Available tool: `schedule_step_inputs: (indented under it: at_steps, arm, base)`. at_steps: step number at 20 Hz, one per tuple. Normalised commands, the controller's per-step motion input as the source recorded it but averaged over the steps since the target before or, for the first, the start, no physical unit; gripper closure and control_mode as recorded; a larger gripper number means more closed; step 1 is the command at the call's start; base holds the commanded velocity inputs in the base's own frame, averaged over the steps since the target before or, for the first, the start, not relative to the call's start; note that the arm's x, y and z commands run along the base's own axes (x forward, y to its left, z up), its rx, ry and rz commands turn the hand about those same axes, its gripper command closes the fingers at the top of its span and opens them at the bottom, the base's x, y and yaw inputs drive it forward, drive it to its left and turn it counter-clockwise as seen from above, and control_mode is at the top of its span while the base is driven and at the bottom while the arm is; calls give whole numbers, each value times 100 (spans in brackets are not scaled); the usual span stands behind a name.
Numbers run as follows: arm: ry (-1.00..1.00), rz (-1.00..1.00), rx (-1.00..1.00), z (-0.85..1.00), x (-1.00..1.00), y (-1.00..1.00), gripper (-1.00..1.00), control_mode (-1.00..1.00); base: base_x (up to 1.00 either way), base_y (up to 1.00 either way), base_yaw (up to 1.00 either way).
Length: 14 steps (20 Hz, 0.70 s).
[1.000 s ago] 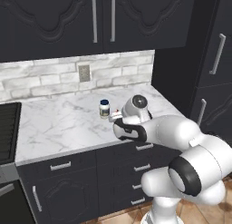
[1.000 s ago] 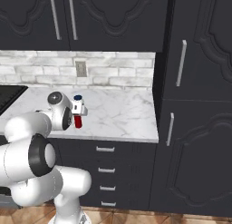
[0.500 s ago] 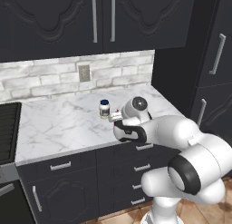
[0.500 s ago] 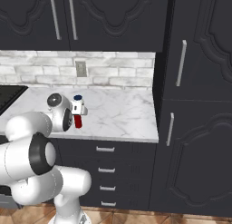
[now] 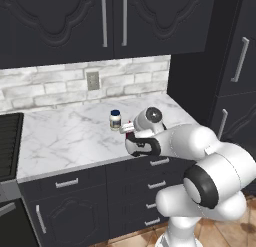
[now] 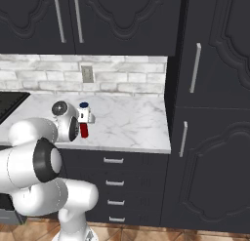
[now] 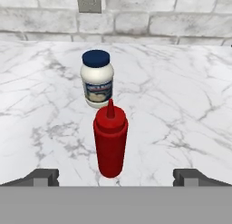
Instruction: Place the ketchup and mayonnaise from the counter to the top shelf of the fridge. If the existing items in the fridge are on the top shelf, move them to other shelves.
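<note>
On the counter [image 7: 181, 105], the ketchup [image 7: 110, 141] stands upright, cap up, between the spread gripper [image 7: 116, 177].

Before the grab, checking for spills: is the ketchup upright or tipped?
Upright: the ketchup stands on its base on the counter, cap pointing up.

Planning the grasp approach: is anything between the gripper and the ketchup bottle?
Nothing visible. The gripper is open, the ketchup stands upright centred ahead of it, and the mayonnaise stands behind the bottle.

even, soft rendered light, sharp throughout, with faint shadows on the counter [image 7: 181, 105] and no glare
</note>
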Motion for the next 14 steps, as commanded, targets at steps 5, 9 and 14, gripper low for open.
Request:
schedule_step_inputs:
  at_steps: [5, 9, 14]
  arm:
    - [-1, 0, 0, 0, 10, 0, -100, -100]
    - [0, 0, 0, 0, 9, 0, -100, -100]
    - [0, 0, 0, 0, 14, 0, -100, -100]
  base:
    - [0, 0, 0]
    - [0, 0, 0]
    - [0, 0, 0]
